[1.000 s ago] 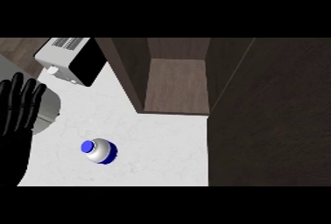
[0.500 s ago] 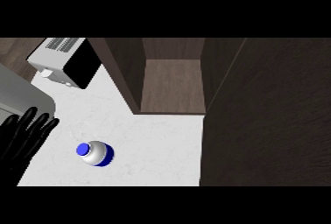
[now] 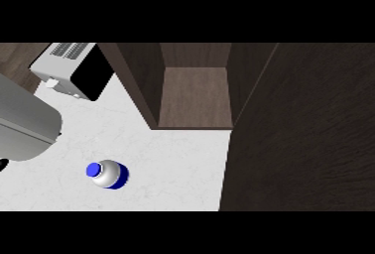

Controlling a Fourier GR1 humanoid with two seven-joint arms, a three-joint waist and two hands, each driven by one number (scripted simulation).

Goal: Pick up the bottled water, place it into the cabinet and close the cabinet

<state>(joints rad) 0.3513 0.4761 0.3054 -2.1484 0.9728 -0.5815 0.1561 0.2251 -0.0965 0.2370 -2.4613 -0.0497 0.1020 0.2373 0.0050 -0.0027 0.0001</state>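
The bottled water (image 3: 108, 174) stands upright on the white counter (image 3: 168, 158), seen from above as a blue cap on a clear body with a blue band. Behind it, to the right, is the dark wooden cabinet (image 3: 195, 96), open, with a bare shelf. Its door (image 3: 307, 134) stands swung out along the right. An object on the counter (image 3: 23, 123) fills the left edge as a grey mass, left of the bottle and apart from it. Only a black sliver of the left hand (image 3: 3, 163) shows at the edge. The right hand is out of view.
A white and black toaster (image 3: 73, 70) sits at the back left of the counter. The open cabinet door walls off the counter's right side. Bare counter lies between the bottle and the cabinet's mouth.
The view has shifted, so the bottle, toaster and cabinet sit slightly further left. The left hand, earlier open with fingers up at the left edge, has slid almost out; the grey object now shows there.
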